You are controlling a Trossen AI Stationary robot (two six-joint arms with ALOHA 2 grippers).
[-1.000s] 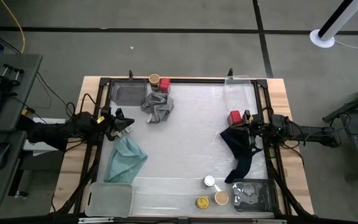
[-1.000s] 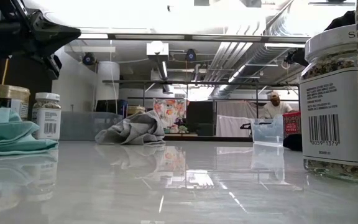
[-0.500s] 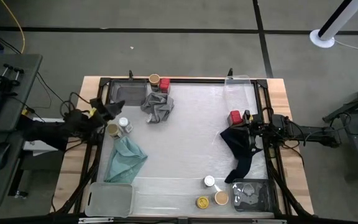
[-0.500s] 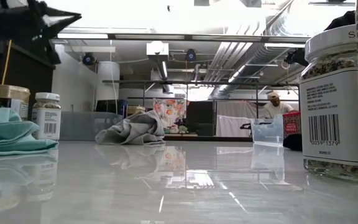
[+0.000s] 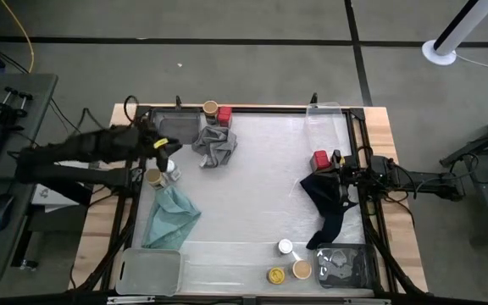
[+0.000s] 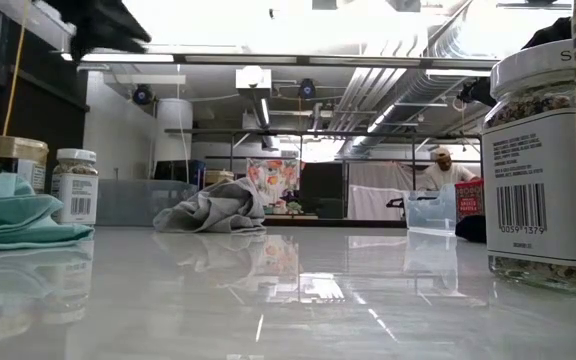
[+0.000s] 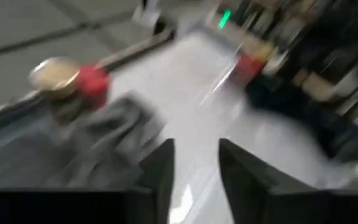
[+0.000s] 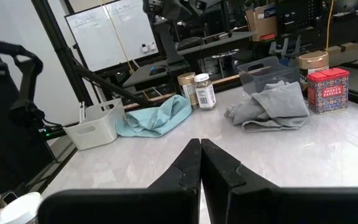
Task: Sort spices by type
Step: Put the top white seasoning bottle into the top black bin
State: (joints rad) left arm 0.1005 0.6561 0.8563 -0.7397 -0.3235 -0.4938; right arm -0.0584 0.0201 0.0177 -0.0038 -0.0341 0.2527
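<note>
My left gripper [image 5: 166, 146] [image 7: 194, 171] hangs open and empty above the table's far left part, facing the grey cloth [image 5: 214, 146] [image 7: 104, 146]. A tan-lidded jar [image 5: 211, 108] and a red tin [image 5: 224, 114] stand behind the cloth. Two jars [image 5: 153, 176] [image 5: 169, 169] stand by the teal cloth [image 5: 172, 216]. My right gripper [image 5: 337, 172] [image 8: 200, 163] is shut and empty at the right edge, over the navy cloth [image 5: 329, 202], beside another red tin [image 5: 320, 159]. Three jars with white [image 5: 285, 246], yellow [image 5: 275, 275] and tan [image 5: 302, 269] lids stand near the front edge.
Trays stand at the far left [image 5: 174, 127], far right [image 5: 329, 114], near left [image 5: 151, 271] and near right [image 5: 346, 263] corners. The table's middle [image 5: 252, 195] is bare. A person shows far off in the room [image 6: 438, 170].
My left gripper has drawn back from over the two jars by the teal cloth, gone up, and swung toward the table's far edge and the grey cloth. The two jars stand where they were.
</note>
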